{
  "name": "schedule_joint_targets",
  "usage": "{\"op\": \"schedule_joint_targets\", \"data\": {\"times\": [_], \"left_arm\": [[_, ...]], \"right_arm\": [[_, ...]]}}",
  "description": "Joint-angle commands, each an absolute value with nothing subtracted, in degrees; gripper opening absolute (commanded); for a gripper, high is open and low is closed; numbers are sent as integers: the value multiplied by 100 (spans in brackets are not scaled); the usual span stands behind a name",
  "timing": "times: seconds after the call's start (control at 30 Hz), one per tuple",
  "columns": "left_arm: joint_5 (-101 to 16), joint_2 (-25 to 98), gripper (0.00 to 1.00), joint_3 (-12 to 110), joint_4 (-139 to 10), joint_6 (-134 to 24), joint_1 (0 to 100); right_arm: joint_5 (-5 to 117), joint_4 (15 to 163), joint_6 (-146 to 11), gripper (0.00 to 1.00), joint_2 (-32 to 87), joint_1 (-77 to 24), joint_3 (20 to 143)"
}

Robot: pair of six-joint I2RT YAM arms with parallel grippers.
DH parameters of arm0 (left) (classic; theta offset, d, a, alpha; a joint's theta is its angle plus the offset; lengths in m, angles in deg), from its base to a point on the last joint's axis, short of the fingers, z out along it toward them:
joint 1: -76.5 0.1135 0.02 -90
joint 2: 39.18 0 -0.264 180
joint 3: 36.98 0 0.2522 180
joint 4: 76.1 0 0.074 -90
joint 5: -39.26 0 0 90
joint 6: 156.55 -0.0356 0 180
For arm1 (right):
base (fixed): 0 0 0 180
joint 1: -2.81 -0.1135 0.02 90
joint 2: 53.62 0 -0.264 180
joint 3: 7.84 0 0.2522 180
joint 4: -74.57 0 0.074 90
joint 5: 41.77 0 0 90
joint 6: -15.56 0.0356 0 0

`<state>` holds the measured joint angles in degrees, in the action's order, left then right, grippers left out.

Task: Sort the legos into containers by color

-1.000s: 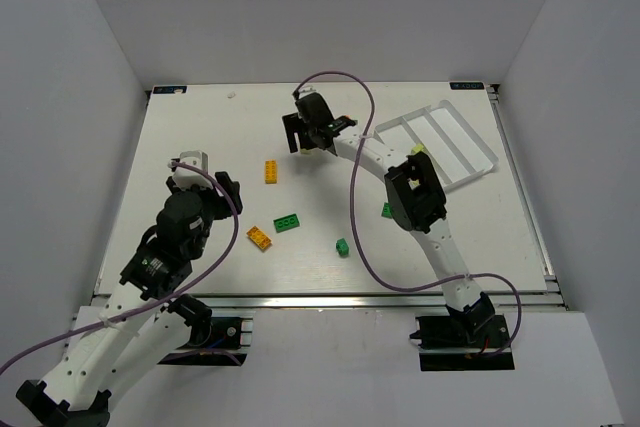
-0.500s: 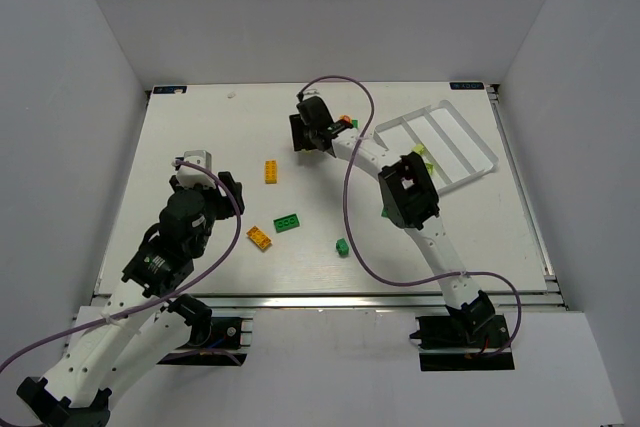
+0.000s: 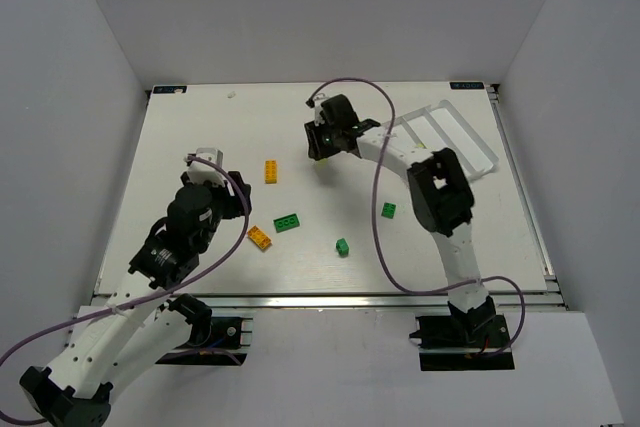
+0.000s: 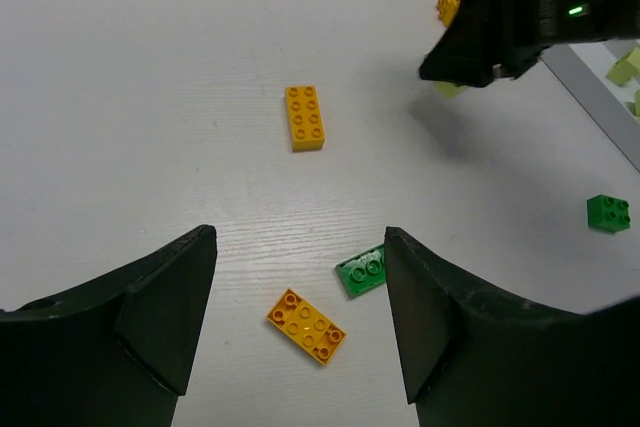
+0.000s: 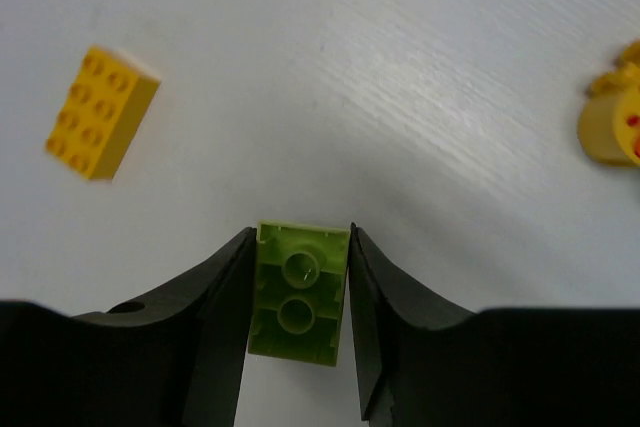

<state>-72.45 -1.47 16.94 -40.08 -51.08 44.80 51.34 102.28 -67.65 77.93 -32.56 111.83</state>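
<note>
Right gripper [image 3: 328, 139] has shifted rightward, nearer the clear tray [image 3: 455, 137]. Top view, centre: two orange bricks [image 3: 271, 171], three green bricks [image 3: 287, 222]. Left wrist view: left gripper [image 4: 300, 242] spread wide, empty. Right wrist view, lower centre: one lime brick [image 5: 298, 291] pinched.

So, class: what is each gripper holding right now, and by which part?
The right gripper pinches a small lime-yellow plastic brick by its two long sides. The left gripper is open, holding nothing.
</note>
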Motion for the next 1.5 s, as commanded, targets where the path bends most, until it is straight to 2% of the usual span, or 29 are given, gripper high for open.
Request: {"op": "schedule_joint_targets", "data": {"times": [0.0, 0.13, 0.33, 0.5, 0.77, 0.87, 0.9, 0.93, 0.97, 1.0, 1.1, 1.23, 1.3, 1.33, 1.37, 1.43, 1.47], "left_arm": [[-6964, -51, 77, 1765, -4045, -5169, 4459], [-6823, -16, 77, 1765, -4054, -5169, 4459], [-6586, 63, 78, 1756, -4080, -5178, 4459], [-6498, 160, 78, 1747, -4080, -5187, 4459], [-6454, 204, 79, 1730, -4098, -5196, 4459], [-6384, 231, 79, 1730, -4124, -5204, 4459], [-6357, 257, 79, 1730, -4124, -5222, 4459], [-6314, 257, 79, 1730, -4133, -5222, 4459], [-6287, 274, 80, 1721, -4133, -5222, 4459], [-6261, 283, 80, 1721, -4133, -5231, 4459], [-6050, 344, 80, 1712, -4185, -5266, 4459], [-5742, 398, 80, 1721, -4221, -5310, 4459], [-5610, 389, 77, 1703, -4256, -5327, 4459], [-5558, 363, 74, 1703, -4274, -5328, 4459], [-5505, 345, 62, 1703, -4274, -5336, 4459], [-5338, 345, 42, 1703, -4318, -5363, 4459], [-5303, 336, 26, 1703, -4326, -5371, 4459]], "right_arm": [[6105, 9941, -7373, 0, 6234, -2892, 10230], [6255, 10037, -7417, 0, 5240, -2268, 9331], [6457, 10125, -8076, 1, 5062, -1267, 8696], [6388, 10247, -8323, 12, 5492, -994, 9107], [6088, 10503, -8313, 22, 6116, -765, 9688], [6071, 10564, -8358, 34, 6178, -686, 9733], [6071, 10590, -8375, 47, 6196, -677, 9741], [6079, 10626, -8375, 55, 6205, -642, 9750], [6097, 10635, -8375, 68, 6205, -624, 9750], [6123, 10687, -8384, 72, 6161, -589, 9750], [6281, 10723, -8437, 76, 5942, -597, 9628], [6771, 10845, -8612, 76, 5336, -545, 9277], [7482, 10942, -9067, 70, 4671, -510, 8759], [8295, 11169, -9783, 66, 4414, -527, 8531], [8669, 11301, -10173, 57, 4125, -545, 7989], [9799, 11670, -11113, 52, 3342, -623, 7380], [9980, 12063, -12144, 49, 3078, -659, 7081]]}}
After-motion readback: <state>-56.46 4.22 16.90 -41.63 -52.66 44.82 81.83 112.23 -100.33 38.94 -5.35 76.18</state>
